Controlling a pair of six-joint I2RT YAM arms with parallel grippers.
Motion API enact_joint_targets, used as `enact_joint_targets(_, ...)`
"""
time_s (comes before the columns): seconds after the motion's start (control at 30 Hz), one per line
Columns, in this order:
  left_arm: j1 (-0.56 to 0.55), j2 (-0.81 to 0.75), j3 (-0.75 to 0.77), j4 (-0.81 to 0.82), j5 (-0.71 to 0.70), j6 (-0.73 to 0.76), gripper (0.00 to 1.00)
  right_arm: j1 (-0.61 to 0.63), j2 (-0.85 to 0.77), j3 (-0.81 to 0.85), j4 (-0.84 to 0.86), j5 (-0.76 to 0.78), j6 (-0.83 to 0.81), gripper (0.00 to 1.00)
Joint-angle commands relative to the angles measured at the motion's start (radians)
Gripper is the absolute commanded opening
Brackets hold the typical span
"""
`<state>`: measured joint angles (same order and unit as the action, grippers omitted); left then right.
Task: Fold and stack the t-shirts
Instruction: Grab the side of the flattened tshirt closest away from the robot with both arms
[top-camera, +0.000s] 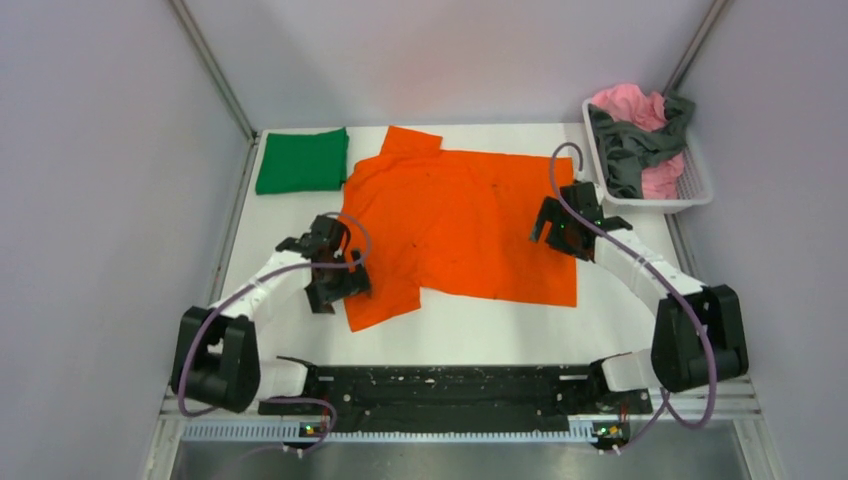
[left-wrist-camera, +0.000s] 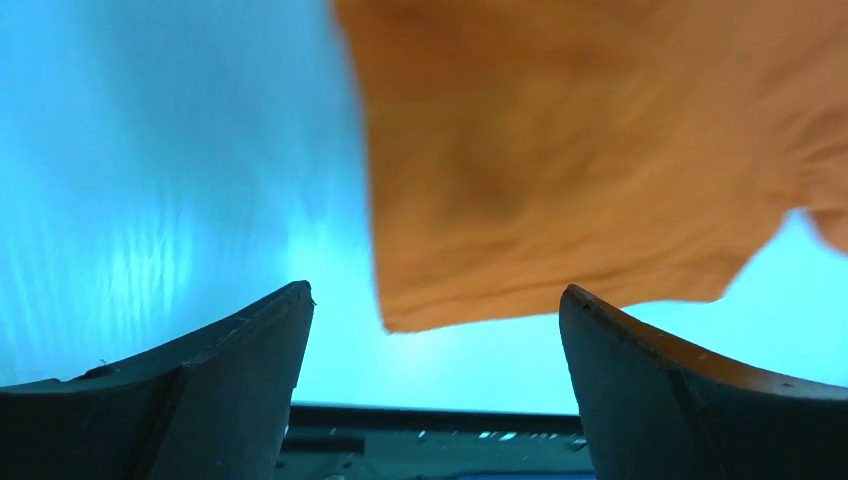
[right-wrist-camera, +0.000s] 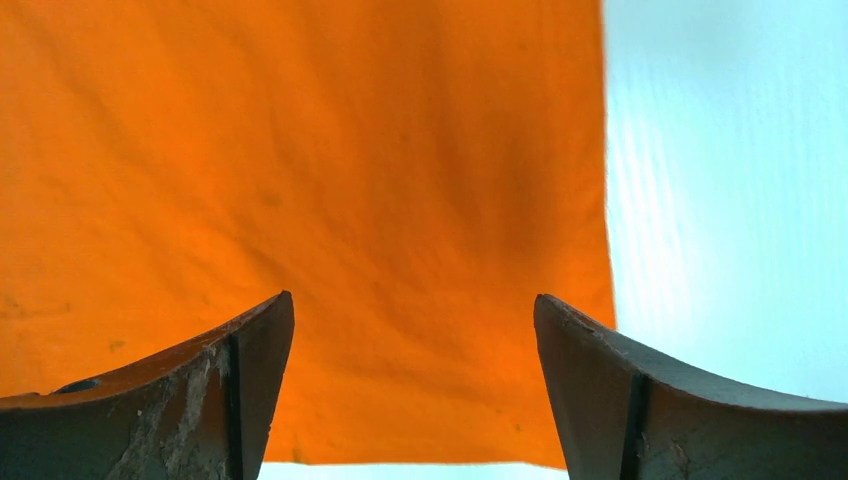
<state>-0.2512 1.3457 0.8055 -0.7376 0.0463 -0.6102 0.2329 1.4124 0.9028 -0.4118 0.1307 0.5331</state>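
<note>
mid-table, orange shirt (top-camera: 470, 225) spread flat, left gripper (top-camera: 338, 282) open-fingered above its near-left sleeve, right gripper (top-camera: 552, 228) open-fingered over its right edge, folded green shirt (top-camera: 302, 160) far-left corner

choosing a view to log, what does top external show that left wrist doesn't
Only top external: the folded green t-shirt, the white basket holding a pink t-shirt and a dark grey t-shirt, the right gripper. Only left wrist: a close-up of the open left gripper framing the cloth's edge. Both: the orange t-shirt on the table.
</note>
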Motion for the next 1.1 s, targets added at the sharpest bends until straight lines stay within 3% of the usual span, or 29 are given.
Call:
enact_joint_targets(0.0,-0.016,-0.138,-0.099,-0.092,-0.057,-0.092,0.98,-0.003,-0.153,-0.067,0.003,0.091,0.038,0.89)
enact_joint_targets(0.1,-0.059,-0.156,-0.132,-0.097,-0.022,-0.16,0.98,-0.003,-0.222,-0.107,-0.02,0.128,0.035,0.92)
enact_joint_targets(0.27,-0.132,-0.132,-0.16,-0.038,-0.084,-0.224,0.94,-0.003,-0.307,-0.182,-0.014,0.144,0.049,0.95)
enact_joint_targets(0.6,-0.132,-0.052,-0.198,0.096,-0.189,-0.294,0.63,-0.003,-0.429,-0.242,-0.033,0.13,0.023,0.95)
enact_joint_targets(0.8,-0.139,-0.005,-0.213,0.117,-0.1,-0.3,0.38,-0.003,-0.461,-0.252,-0.088,0.154,0.029,0.94)
enact_joint_targets(0.9,-0.156,-0.033,-0.217,0.091,-0.09,-0.315,0.31,-0.002,-0.482,-0.267,-0.122,0.178,0.043,0.94)
enact_joint_targets(1.07,-0.173,-0.077,-0.239,0.072,-0.063,-0.346,0.28,-0.003,-0.51,-0.291,-0.184,0.197,0.1,0.94)
